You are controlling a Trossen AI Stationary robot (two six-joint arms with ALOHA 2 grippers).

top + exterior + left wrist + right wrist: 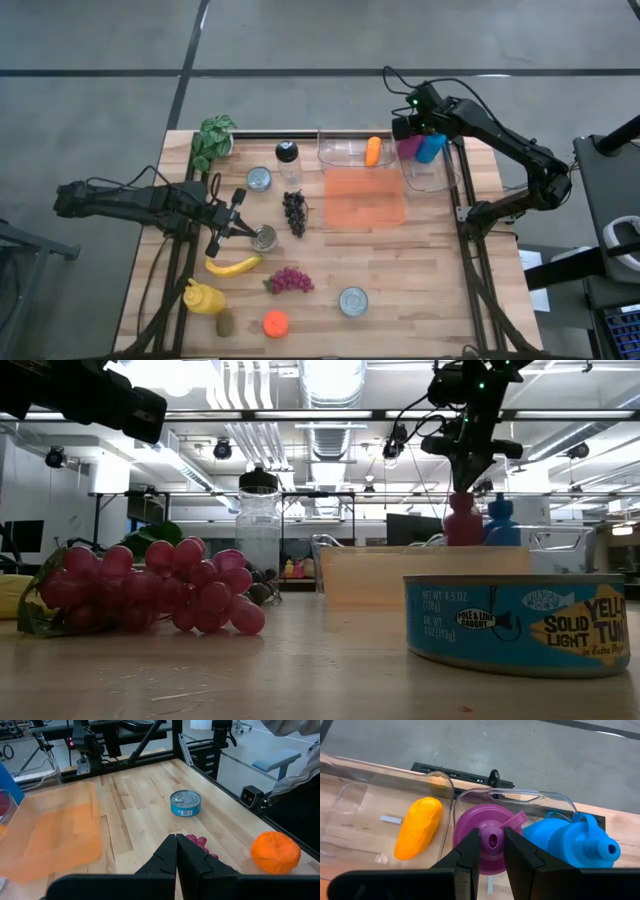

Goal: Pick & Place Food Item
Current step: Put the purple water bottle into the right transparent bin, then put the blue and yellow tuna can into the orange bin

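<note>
Two narrow fingers of the right gripper [492, 851] pinch only the purple plastic bottle [490, 842]'s slim spout inside the clear plastic bin [428, 176], so it could slip or knock the neighbouring blue plastic bottle [575, 845].

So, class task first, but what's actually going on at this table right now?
A two-armed robot is sorting play food. The right gripper is at the far right of the table, closed on the top of a purple bottle standing in a clear bin beside a blue bottle. An orange item lies in the neighbouring clear bin. The left gripper is shut and empty, over the table's left side near a small can and a banana.
</note>
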